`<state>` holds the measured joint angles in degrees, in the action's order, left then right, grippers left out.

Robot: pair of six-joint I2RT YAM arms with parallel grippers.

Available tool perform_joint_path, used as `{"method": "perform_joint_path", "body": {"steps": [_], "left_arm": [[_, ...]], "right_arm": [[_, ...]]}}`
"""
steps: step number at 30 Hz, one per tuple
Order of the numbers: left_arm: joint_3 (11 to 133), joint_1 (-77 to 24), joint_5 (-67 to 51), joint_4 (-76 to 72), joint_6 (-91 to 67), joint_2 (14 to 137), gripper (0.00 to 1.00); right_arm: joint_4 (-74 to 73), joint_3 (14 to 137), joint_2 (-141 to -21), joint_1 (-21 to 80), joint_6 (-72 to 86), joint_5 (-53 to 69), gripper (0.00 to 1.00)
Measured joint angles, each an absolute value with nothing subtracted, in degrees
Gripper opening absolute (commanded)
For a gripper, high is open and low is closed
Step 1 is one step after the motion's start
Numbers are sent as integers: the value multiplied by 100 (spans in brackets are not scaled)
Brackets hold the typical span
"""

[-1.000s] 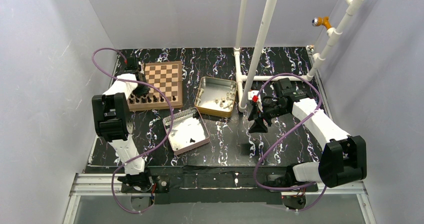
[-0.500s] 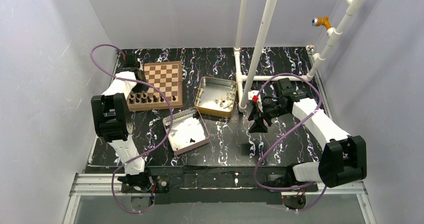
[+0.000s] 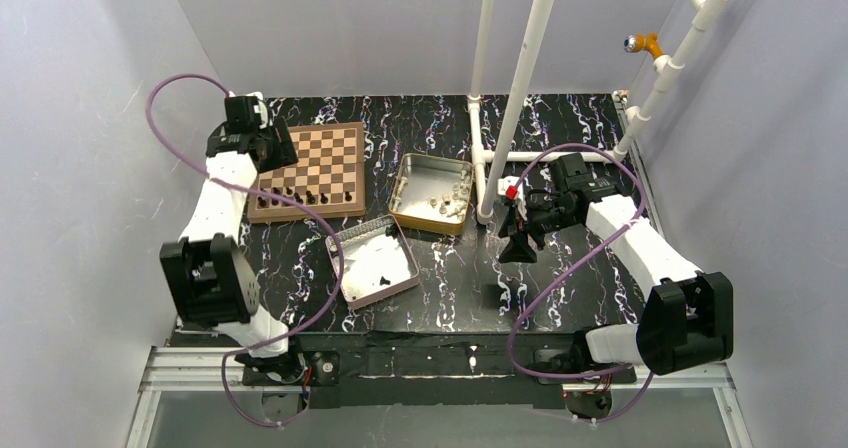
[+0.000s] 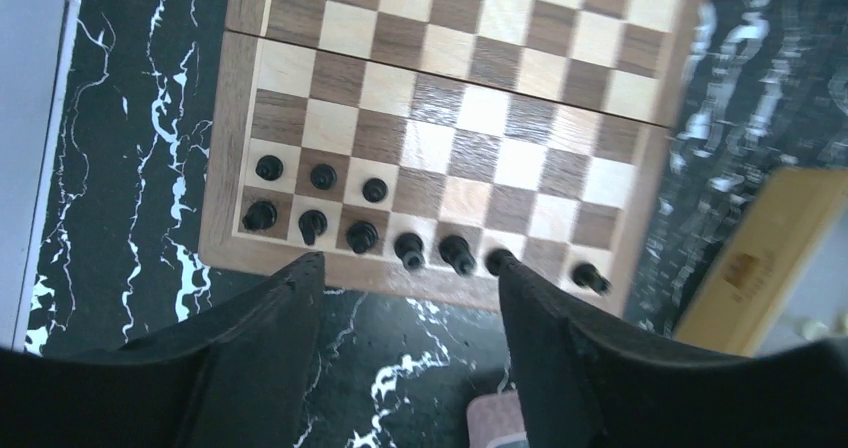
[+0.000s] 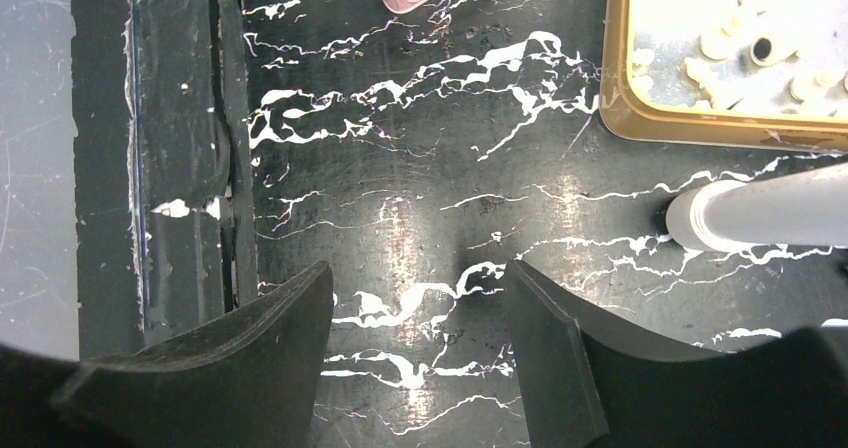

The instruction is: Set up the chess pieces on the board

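1. Okay, chess pieces (image 4: 362, 236) look tiny, light, rigid and easily toppled; some stand along the board (image 4: 500, 118) near edge, more sit in the tin (image 3: 350, 258)
2. We'd pinch each mid-stem from above, gently, clear of neighbours
3. Left pincer (image 4: 405, 278) hangs wide and empty over that row; right pincer (image 5: 417, 268) wide, empty, above the desk (image 5: 400, 118)

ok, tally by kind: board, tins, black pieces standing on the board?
board: 1
tins: 2, a gold tin and a pink tin
black pieces on the board: 10, with 7 in the edge row and 3 in the next row
total: 13
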<state>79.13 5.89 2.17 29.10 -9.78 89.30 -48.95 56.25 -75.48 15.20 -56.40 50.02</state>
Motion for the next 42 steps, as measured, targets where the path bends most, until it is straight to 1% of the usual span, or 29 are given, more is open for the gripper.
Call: {"method": "perform_joint_path", "body": {"steps": [4, 5, 6, 10, 11, 13, 20, 24, 33, 42], "left_arm": [[7686, 589, -128, 3094, -1035, 7948, 91], [7634, 589, -213, 3131, -1061, 7758, 97], [7561, 589, -307, 3164, -1118, 7553, 98], [7271, 589, -698, 3286, -1396, 6938, 98], [7234, 589, -773, 3339, -1441, 6858, 98], [7150, 589, -956, 3441, -1562, 6702, 98], [7008, 550, -1310, 3767, -1813, 6239, 98], [7008, 460, -1431, 3957, -1872, 5850, 98], [7015, 351, -1706, 4453, -2001, 5306, 98], [7380, 248, -1761, 5024, -2012, 5159, 98]], "right_arm": [[-4687, 5710, -7544, 1441, -5089, 4825, 80], [-4650, 5736, -7540, 1420, -5017, 4794, 81], [-4609, 5763, -7526, 1391, -4917, 4762, 83], [-4434, 5789, -7373, 1282, -4499, 4635, 92], [-4383, 5789, -7306, 1234, -4357, 4613, 96], [-4274, 5791, -7155, 1122, -4139, 4552, 98], [-3935, 5791, -6479, 698, -3371, 4410, 99], [-3704, 5791, -6187, 563, -2694, 4077, 98], [-3402, 5791, -5957, 447, -1203, 2821, 98], [-3369, 5900, -5859, 447, -379, 2311, 98]]}}
